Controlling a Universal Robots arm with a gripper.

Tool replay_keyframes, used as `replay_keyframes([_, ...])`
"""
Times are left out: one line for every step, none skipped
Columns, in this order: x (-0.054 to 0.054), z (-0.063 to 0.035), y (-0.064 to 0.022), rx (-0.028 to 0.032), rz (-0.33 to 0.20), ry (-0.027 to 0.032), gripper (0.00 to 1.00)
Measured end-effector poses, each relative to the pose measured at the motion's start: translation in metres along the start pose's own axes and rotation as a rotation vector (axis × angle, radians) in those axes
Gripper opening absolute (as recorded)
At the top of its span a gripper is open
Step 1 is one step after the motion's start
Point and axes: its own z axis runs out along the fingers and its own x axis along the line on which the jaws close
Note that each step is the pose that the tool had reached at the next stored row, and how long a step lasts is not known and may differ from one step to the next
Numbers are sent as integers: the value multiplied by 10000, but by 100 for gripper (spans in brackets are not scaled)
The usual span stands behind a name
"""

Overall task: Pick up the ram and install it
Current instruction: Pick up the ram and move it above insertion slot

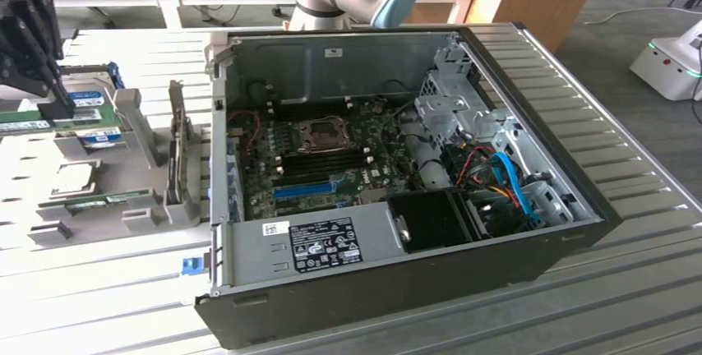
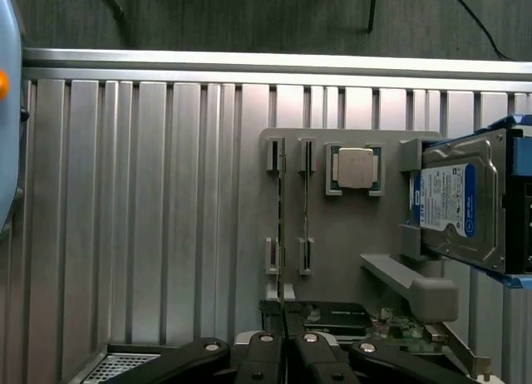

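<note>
Pincer (image 2: 283, 316) closed on the ram (image 2: 283, 209), holding the thin stick edge-on over the grey tray (image 2: 349, 234), which lies near a table (image 2: 150, 201) edge. A second stick (image 2: 306, 205) stands in the tray's slots just beside it. Beyond that are a processor (image 2: 357, 168) and a blue-labelled hard drive (image 2: 453, 201). An open computer case (image 1: 439, 273) sits mid-table.

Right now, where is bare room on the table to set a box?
Free: the ribbed table in the exterior view's lower left, bordered by the grey parts holder and the computer case; also the strip past the case on that view's right. Crowded: the holder, under the tool, and inside the case.
</note>
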Motion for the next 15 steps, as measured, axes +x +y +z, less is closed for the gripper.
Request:
replay_keyframes([0,0,-25,-2,0,0,12])
replay_keyframes([0,-1,-50,-3,-1,-1,12])
replay_keyframes([1,-1,-75,-5,-1,-1,12])
replay_keyframes([0,-1,-102,-7,-2,-1,12])
replay_keyframes([1,-2,-130,-9,-3,-1,12])
replay_keyframes([1,-3,-159,-12,-4,-1,12])
replay_keyframes([1,-4,-187,-15,-5,0,12])
replay_keyframes([1,-5,-214,-17,-7,0,12])
replay_keyframes([1,-5,-243,-18,-10,-1,12])
replay_keyframes([1,-5,-272,-20,-12,-1,12])
replay_keyframes([1,-6,-303,-22,-13,-1,12])
replay_keyframes([2,-7,-334,-25,-16,-1,12])
replay_keyframes([2,-8,-365,-28,-18,-1,12])
replay_keyframes([2,-9,-395,-30,-20,0,12])
replay_keyframes([2,-9,-425,-34,-21,0,12])
